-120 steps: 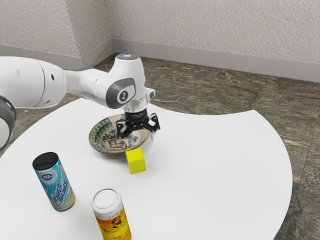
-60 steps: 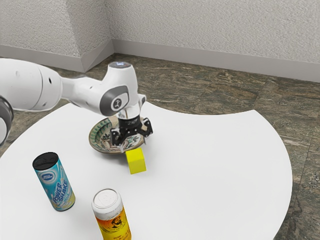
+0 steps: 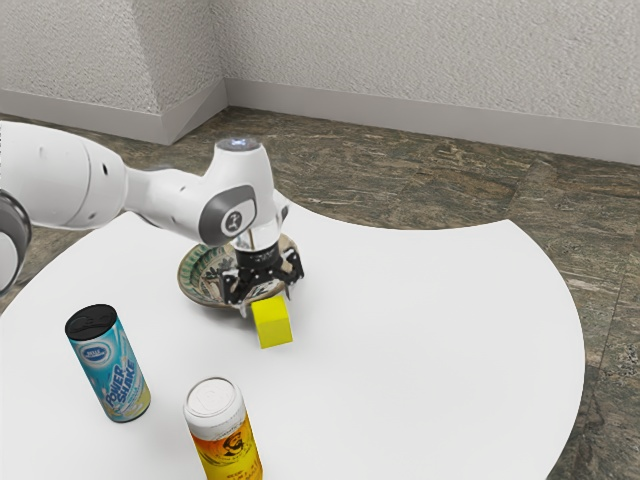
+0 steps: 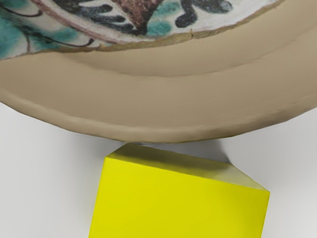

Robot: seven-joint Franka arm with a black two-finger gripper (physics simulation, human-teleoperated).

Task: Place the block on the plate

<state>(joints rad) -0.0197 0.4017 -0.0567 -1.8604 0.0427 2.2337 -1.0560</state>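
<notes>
1. One yellow block [image 3: 272, 326] sits on the white bench [image 3: 430, 330], just beside one patterned plate [image 3: 192, 286] beyond.
2. The end effector [image 3: 267, 304], open and empty, hovers lower than before.
3. Two cans, blue [image 3: 110, 366] and orange [image 3: 226, 440], stand near, exterior view's left.
4. Dark stone-look floor [image 3: 450, 190]; pale textured walls [image 3: 400, 60] behind.

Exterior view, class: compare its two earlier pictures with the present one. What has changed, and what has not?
The gripper has moved down and somewhat toward the exterior view's left, now close to the yellow block. It is open; nothing was taken hold of or let go. The plate, block, blue can and white-topped can stayed put.
</notes>
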